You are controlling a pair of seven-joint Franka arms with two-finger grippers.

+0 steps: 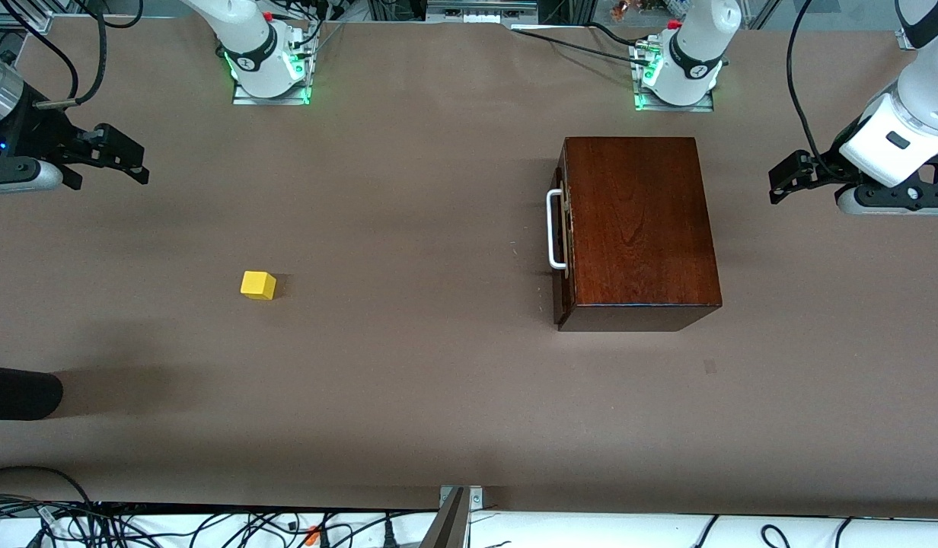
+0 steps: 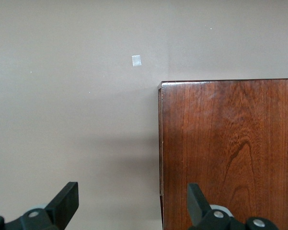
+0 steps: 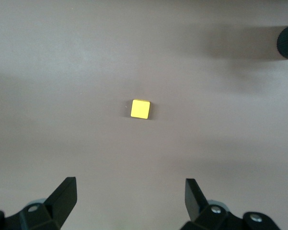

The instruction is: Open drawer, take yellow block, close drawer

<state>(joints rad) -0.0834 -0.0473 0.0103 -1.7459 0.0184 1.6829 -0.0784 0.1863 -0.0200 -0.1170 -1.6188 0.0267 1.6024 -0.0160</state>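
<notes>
drawer [image 1: 563, 232] shut, block [image 1: 257, 285] out on the table toward the right arm's end, both left gripper [image 1: 781, 180] and right gripper [image 1: 122, 158] wide and empty: risk of fingers slipping off the thin handle [image 1: 554, 230].

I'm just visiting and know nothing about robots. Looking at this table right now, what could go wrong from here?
1. The yellow block lies on the bare table toward the right arm's end, not in the shut drawer, so opening it may be pointless.
2. The white handle is thin; a gripper could slip off it.
3. The wooden box looks unfixed; pulling might drag it.

Both the left gripper and right gripper hang open, apart from everything.
</notes>
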